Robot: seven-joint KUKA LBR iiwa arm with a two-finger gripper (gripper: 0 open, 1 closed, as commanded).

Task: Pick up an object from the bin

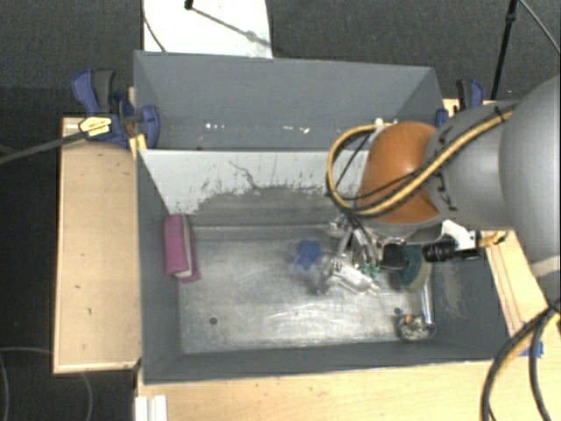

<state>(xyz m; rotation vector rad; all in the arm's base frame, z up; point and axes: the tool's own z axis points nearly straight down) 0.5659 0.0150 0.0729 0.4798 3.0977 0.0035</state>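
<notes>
Scuffed matt grey metal bin [228, 314], glossy orange plastic wrist cover [399, 160].

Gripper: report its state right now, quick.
Gripper: cannot be told whether open or closed. It sits low in the right half of the bin, beside a small blue thing.

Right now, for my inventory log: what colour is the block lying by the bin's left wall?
The block is purple, clearest in the camera view.

Gripper [344, 270] is low over the floor of the bin [254, 318], right of centre, just beside a small blue piece [307, 253]. A purple block [178, 246] rests against the left wall. Just right of the gripper lies a dark green thing [412, 270], perhaps a disc.
</notes>
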